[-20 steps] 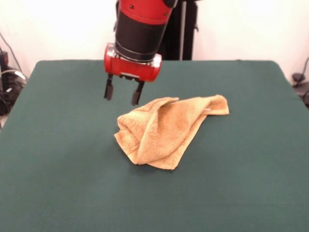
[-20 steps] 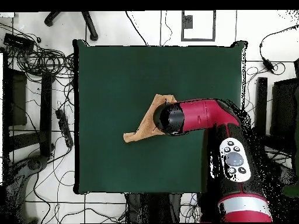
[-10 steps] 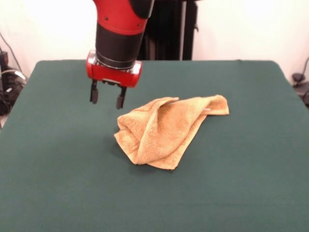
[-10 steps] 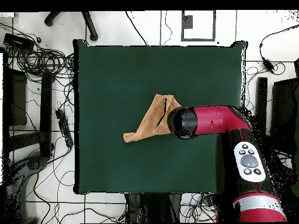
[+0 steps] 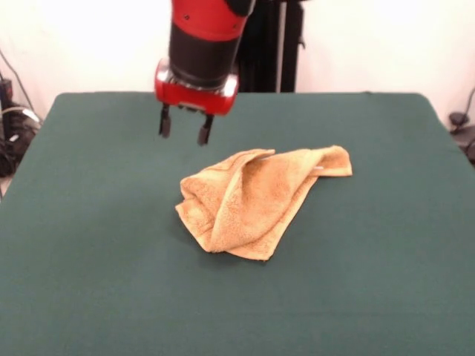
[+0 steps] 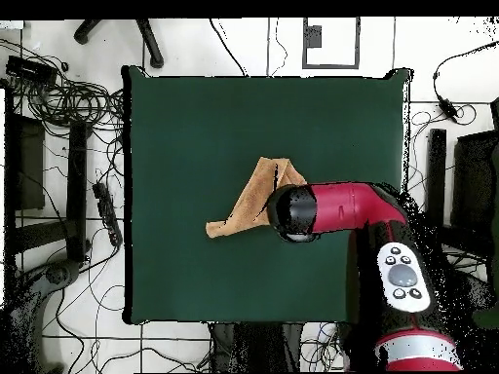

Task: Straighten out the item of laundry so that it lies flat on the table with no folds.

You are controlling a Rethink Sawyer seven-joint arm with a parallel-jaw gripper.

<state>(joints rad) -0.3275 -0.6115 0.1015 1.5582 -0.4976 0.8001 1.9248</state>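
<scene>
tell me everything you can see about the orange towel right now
The towel is a golden-orange piece of terry cloth, looking soft and nubby. It lies crumpled near the middle of the green table, folded over itself with thick ridges running diagonally; one end tapers to a narrow tail with a small white label showing near it. It is not flat. Only the table touches it: the gripper hangs above the table beyond the towel, its fingers apart and empty.

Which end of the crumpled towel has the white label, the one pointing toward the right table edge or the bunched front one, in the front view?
The right-pointing end of the towel: a small white label shows there; the bunched front shows none.
</scene>
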